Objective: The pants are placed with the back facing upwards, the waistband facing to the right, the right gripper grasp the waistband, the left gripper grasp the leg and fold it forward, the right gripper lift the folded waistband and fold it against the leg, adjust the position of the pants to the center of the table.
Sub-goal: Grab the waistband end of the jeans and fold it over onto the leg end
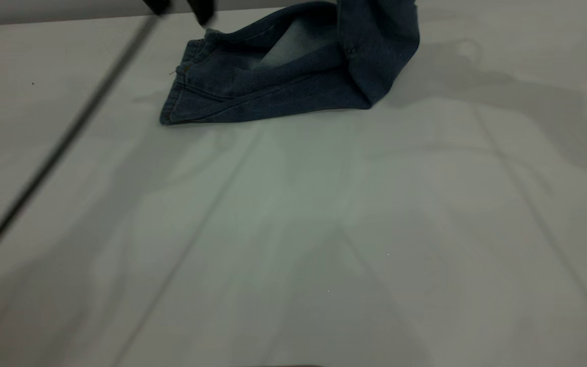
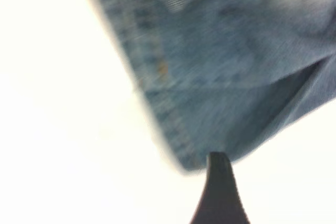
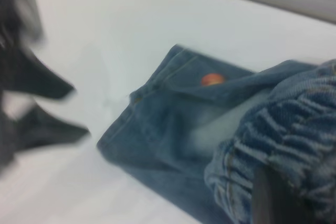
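The blue denim pants [image 1: 283,76] lie folded lengthwise at the far side of the table [image 1: 293,229]. Their waistband end [image 1: 377,30] is pulled up off the table and runs out of the exterior view at the top. In the right wrist view one dark finger [image 3: 270,198] of my right gripper is pressed into the gathered elastic waistband [image 3: 294,129]. The leg hem [image 1: 179,94] lies flat, and an orange spot of the print [image 3: 212,79] shows near it. My left gripper [image 1: 180,9] hovers open just beyond the hem, holding nothing; one of its fingers [image 2: 219,192] points at the hem's corner.
A dark straight cable hangs across the view of the table's left part diagonally. The table's far edge [image 1: 44,20] runs just behind the pants. Bare white tabletop stretches from the pants to the near edge.
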Motion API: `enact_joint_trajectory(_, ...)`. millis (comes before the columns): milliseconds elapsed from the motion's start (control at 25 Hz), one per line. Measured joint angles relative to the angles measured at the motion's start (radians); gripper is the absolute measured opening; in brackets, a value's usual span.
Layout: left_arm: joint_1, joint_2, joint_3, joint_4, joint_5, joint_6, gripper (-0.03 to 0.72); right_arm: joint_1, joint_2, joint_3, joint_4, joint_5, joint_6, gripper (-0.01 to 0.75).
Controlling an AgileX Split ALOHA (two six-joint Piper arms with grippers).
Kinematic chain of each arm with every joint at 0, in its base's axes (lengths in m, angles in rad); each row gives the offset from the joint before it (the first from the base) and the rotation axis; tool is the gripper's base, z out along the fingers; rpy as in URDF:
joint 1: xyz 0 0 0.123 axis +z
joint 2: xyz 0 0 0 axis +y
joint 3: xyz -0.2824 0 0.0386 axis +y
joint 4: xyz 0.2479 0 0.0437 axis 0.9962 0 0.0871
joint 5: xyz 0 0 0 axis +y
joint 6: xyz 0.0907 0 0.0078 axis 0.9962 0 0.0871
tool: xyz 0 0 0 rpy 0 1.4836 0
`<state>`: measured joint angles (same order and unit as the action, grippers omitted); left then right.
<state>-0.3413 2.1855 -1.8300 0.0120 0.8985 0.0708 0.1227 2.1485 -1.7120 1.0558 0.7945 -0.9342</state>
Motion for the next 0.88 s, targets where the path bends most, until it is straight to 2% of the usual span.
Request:
enact_joint_trajectory(240, 0.078, -0.118, 0.0, 0.003, 0.029, -0.05, 0.489, 0.117, 0.001, 0.0, -0.029, -0.042, 0.014, 0.053)
enact_joint_trajectory(440, 0.099, -0.16, 0.0, 0.008, 0.029, -0.071, 0.489, 0.208, 0.057, -0.008, -0.007, -0.148, 0.021, 0.053)
enact_joint_trajectory(640, 0.099, -0.163, 0.0, 0.003, 0.028, -0.078, 0.489, 0.267, 0.156, -0.008, 0.12, -0.259, -0.003, 0.053)
enact_joint_trajectory(880, 0.099, -0.163, 0.0, 0.0, -0.001, -0.078, 0.489, 0.301, 0.225, -0.008, 0.418, -0.285, -0.158, 0.061)
